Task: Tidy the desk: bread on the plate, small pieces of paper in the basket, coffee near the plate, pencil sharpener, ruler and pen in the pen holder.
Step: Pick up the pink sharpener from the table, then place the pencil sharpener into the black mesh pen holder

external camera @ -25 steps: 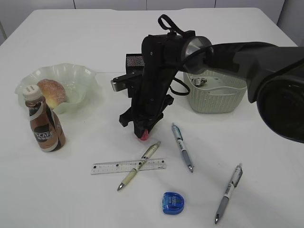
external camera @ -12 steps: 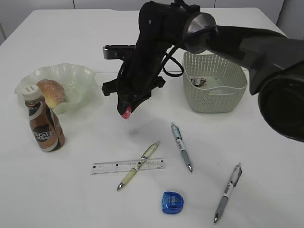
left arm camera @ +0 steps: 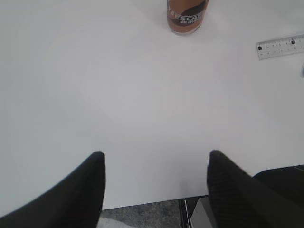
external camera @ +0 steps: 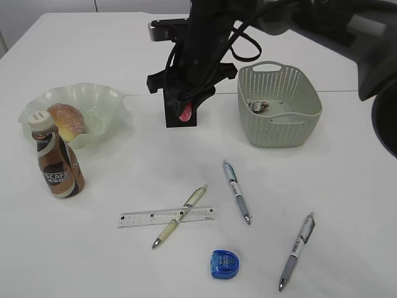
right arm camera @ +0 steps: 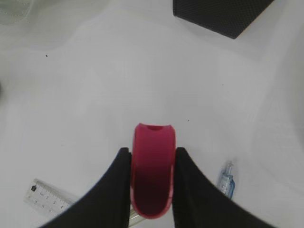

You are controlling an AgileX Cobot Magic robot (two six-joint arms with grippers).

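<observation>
Clamped on a pink pencil sharpener [external camera: 185, 112], the right gripper [external camera: 186, 112] hangs in front of the black pen holder [external camera: 180, 107] toward the desk's far edge, beside the basket [external camera: 279, 115]. Left gripper [left arm camera: 154, 183] fingers [left arm camera: 88, 183] stand spread apart over bare desk near its front edge, the coffee bottle [left arm camera: 187, 16] ahead. Right fingers [right arm camera: 114, 185] squeeze the sharpener [right arm camera: 152, 175]; the holder's corner [right arm camera: 223, 14] lies beyond.
</observation>
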